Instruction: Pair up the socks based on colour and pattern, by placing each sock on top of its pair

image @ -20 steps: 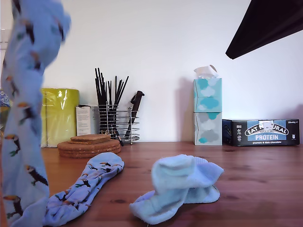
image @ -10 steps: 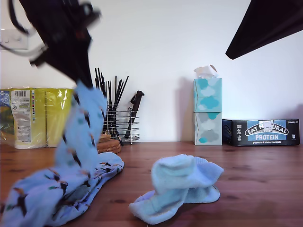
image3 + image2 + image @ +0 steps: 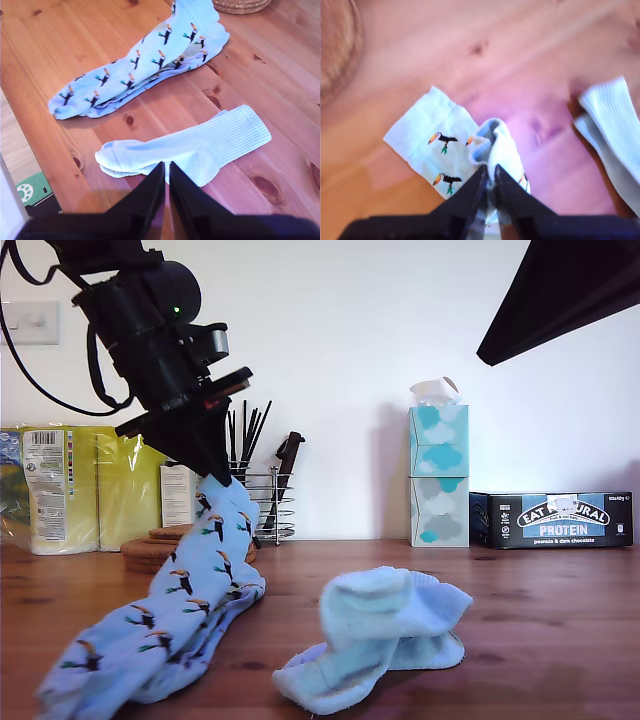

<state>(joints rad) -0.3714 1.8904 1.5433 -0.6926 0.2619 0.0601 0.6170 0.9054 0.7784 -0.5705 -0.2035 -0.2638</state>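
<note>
A knotty reddish-brown wooden table runs back to a plain white wall with a pale switch plate at the exterior view's left.

My first gripper hangs above the table at the exterior view's left, its black fingers pressed together on the cuff of the upper light blue toucan-printed long sock. That sock slopes down from the jaws and drapes over the lower toucan-printed long sock, which lies flat on the wood; the second wrist view shows the 2 lying almost lined up. My second gripper is high above the table, and only a dark slanted part of its arm enters the exterior view's upper right. Its black fingers are closed to a thin slit with nothing between them.

The 2 plain pale blue ribbed ankle socks lie stacked on each other near the table's front, just beside the toucan pair but apart from it.

Along the wall stand yellow wrapped paper rolls, a stack of round cork mats, a wire holder of black utensils, 2 stacked cloud-printed tissue boxes and a dark protein-bar carton. All sit well behind the socks.
</note>
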